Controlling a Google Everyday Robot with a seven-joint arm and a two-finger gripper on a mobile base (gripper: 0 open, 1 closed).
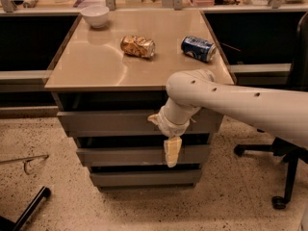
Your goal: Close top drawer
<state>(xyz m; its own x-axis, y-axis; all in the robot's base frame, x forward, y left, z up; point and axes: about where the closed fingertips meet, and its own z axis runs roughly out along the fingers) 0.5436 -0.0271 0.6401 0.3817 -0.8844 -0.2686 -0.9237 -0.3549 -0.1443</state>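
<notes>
Grey metal top drawer (110,122), flat front, cream hand (172,154) hanging just below

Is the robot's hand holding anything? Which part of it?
Nothing that I can see. The hand hangs down just below the front of the top drawer, with no object in it.

Bowl (95,15), gold can (137,46), blue can (198,48) lie on tabletop (91,66).

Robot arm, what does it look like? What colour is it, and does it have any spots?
The arm is a thick, smooth, cream-white tube with a rounded elbow and a few small dark dots along it. No cables show. Its wrist is a paler, ringed cuff. The gripper, yellowish and narrow, is in front of the middle drawer.
</notes>
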